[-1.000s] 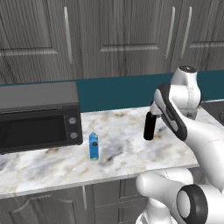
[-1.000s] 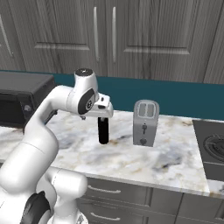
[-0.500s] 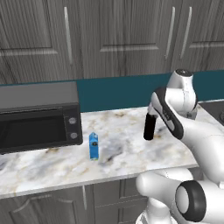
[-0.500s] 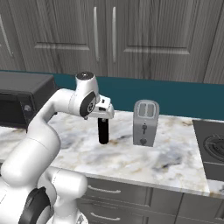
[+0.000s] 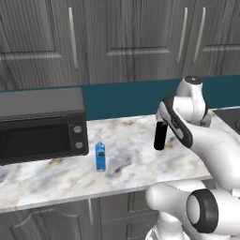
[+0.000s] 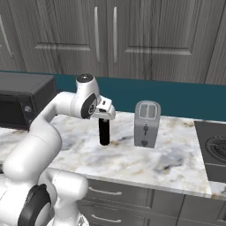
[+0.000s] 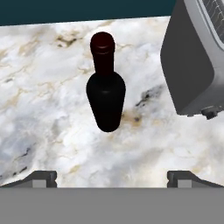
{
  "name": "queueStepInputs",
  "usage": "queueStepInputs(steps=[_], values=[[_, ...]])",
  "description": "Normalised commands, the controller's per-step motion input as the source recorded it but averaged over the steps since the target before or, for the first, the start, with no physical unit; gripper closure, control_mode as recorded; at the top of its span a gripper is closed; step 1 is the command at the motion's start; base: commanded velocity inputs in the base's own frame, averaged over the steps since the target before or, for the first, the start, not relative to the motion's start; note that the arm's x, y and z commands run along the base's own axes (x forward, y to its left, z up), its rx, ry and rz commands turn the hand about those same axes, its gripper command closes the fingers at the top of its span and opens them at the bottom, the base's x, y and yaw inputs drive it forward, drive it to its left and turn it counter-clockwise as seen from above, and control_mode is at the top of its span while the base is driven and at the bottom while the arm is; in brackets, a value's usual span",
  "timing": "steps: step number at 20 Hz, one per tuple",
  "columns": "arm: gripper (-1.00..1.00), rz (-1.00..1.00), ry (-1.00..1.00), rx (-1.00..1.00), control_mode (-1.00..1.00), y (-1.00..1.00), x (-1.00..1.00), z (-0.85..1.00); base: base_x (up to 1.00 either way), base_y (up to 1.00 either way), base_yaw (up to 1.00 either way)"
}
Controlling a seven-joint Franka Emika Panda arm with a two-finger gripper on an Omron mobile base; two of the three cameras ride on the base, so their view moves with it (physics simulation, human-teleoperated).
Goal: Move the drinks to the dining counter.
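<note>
Currently, left base view: blue carton (image 5: 100, 156) upright on the marble counter (image 5: 56, 176), just right of the microwave (image 5: 42, 124); dark bottle (image 5: 160, 136) farther right, the arm above it. Right base view: bottle (image 6: 104, 131) stands left of the toaster (image 6: 146, 124). Hand view: gripper (image 7: 112, 177) spread wide, empty, above the bottle (image 7: 105, 96).

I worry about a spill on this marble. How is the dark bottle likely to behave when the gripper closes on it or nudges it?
The dark bottle stands upright, tall on a narrow base, so a push near its neck would probably tip it. Its body looks smooth and round: it may slip between the fingertips, and would likely roll if it fell. The open gripper hangs above it, not touching.
</note>
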Motion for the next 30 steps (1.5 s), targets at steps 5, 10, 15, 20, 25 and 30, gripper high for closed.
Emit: queueStepInputs(steps=[5, 10, 15, 20, 25, 30], values=[[-1.00, -0.04, 0.00, 0.00, -1.00, 0.00, 0.23, -0.15, 0.00, 0.00, 0.00], [-1.00, -0.03, 0.00, 0.00, -1.00, 0.00, 0.25, -0.11, 0.00, 0.00, 0.00], [-1.00, -0.02, 0.00, 0.00, -1.00, 0.00, 0.29, -0.02, 0.00, 0.00, 0.00], [-1.00, -0.03, 0.00, 0.00, -1.00, 0.00, 0.26, -0.04, 0.00, 0.00, 0.00], [-1.00, -0.02, 0.00, 0.00, -1.00, 0.00, 0.21, -0.11, 0.00, 0.00, 0.00], [-1.00, -0.02, 0.00, 0.00, -1.00, 0.00, 0.17, -0.12, 0.00, 0.00, 0.00]])
